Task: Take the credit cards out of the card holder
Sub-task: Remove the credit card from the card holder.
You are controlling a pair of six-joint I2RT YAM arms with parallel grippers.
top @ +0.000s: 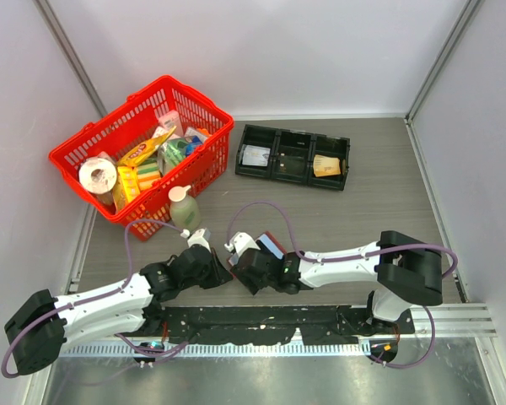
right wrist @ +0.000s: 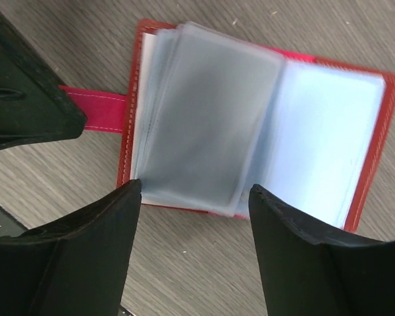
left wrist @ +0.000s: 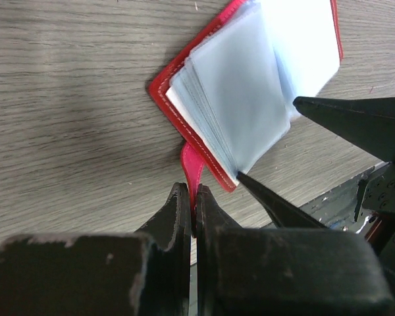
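Note:
The card holder (right wrist: 372,158), a red folding wallet, lies open on the wooden table with its clear blue-grey sleeves (right wrist: 210,125) fanned upward. My left gripper (left wrist: 192,197) is shut on its red snap tab (left wrist: 191,164), pinning it from the left. My right gripper (right wrist: 194,197) stands open, its fingertips straddling the near edge of the sleeve stack and holding nothing. The top sleeve looks grey and cloudy; I cannot tell whether credit cards sit inside. From above, the card holder (top: 270,245) shows just behind where the left gripper (top: 209,255) and the right gripper (top: 246,256) meet.
A red basket (top: 198,93) full of groceries stands at the back left, with a soap bottle (top: 184,209) in front of it. A black three-compartment tray (top: 295,129) at the back holds a pale item on its left and a tan wad (top: 326,166) on its right.

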